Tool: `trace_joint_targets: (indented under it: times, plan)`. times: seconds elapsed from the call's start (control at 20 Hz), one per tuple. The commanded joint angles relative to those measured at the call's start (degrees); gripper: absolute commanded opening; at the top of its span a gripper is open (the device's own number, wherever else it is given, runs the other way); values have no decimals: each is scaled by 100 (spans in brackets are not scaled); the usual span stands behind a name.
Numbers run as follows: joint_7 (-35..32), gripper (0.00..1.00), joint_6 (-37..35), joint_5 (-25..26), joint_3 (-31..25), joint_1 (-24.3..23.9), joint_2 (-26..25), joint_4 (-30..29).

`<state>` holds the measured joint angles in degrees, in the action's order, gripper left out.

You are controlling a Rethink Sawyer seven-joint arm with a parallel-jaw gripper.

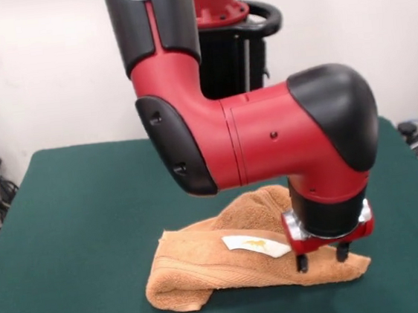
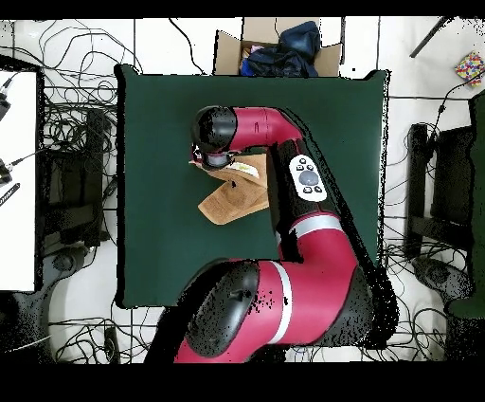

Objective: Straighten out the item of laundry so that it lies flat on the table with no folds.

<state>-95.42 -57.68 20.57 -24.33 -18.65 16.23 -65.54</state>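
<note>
The orange-tan towel (image 1: pixel 221 271) lies crumpled and folded over itself on the green table (image 1: pixel 73 215), near its front middle. Its left end is rolled into a thick fold, and the white care label (image 1: pixel 256 245) faces up. My gripper (image 1: pixel 322 258) points straight down over the towel's right corner. Its fingers are apart, with the tips at the cloth's surface and nothing between them. In the overhead view the towel (image 2: pixel 235 199) shows partly under the arm, and the wrist (image 2: pixel 213 133) hides the gripper.
The arm's elbow and forearm (image 1: pixel 267 143) hang low over the towel's far part. The pedestal (image 1: pixel 228 50) stands at the far table edge. A cardboard box (image 2: pixel 275 47) with dark cloth sits beyond the table. Cables (image 2: pixel 76 142) lie on the floor around it.
</note>
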Motion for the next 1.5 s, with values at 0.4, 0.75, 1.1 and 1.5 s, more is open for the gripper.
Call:
trace_joint_targets:
  times: [0.4,0.75,1.1,1.5]
  plan:
    - [1536,100,-767,-18,-536,91,341,-355]
    - [2203,100,-876,151,-644,76,-56,29]
    - [2643,100,-480,388,-735,-19,-243,10]
    - [2636,100,-406,383,-601,18,-342,69]
